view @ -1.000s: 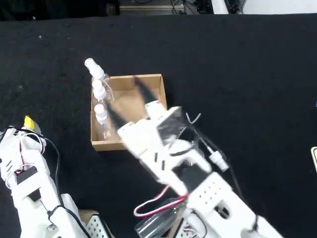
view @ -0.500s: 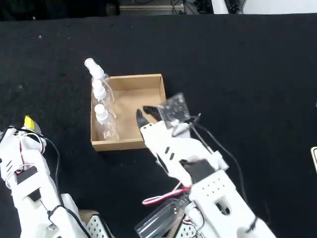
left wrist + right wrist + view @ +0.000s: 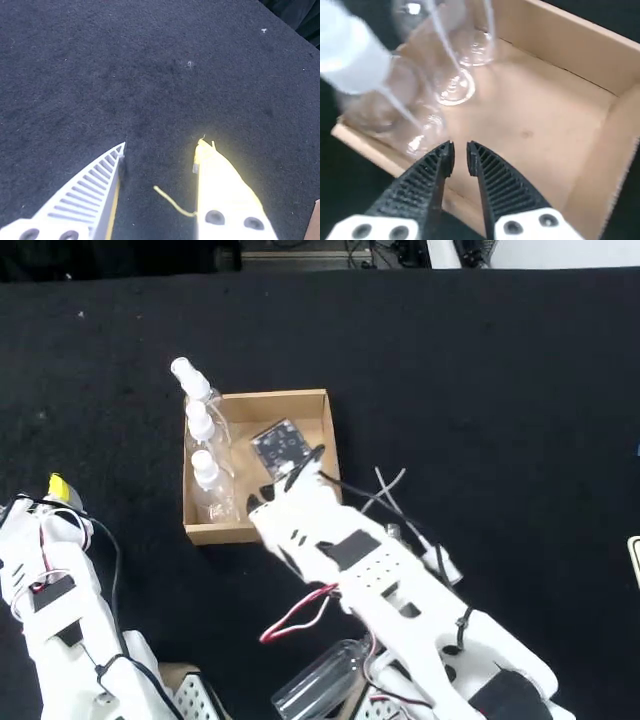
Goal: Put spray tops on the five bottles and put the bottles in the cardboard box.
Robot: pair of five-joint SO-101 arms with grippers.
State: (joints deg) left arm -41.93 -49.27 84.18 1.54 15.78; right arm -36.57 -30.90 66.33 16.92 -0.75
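The cardboard box [image 3: 275, 396] sits on the bench [image 3: 500, 390] left of its middle, and you have three bottles in it. They stand in a row along the box's left wall, each with a white spray top on. The far bottle [image 3: 190, 382] is at the far left corner with its top rising past the rim. The middle bottle [image 3: 202, 427] comes just in front of it, and the near bottle [image 3: 208, 480] is close to the front wall. The rest of the box floor is bare cardboard.

Your right tool [image 3: 460, 146] hangs over the box's front wall, pointing down into the box just beside the near bottle. Its black fingers [image 3: 492, 180] are almost pressed together, with a thin gap between them, and they pinch nothing. In the high view the right arm [image 3: 380, 580] stretches from the bench's front edge across to the box's front right part.

Another clear bottle [image 3: 325, 690] lies on its side at the front edge of the bench, beside the right arm's base. What looks like a loose spray top [image 3: 440, 562] lies on the bench right of that arm.

Your left tool [image 3: 161, 147] is partly open over bare black bench near the front left corner, well apart from the box, with nothing between its white and yellow fingers.
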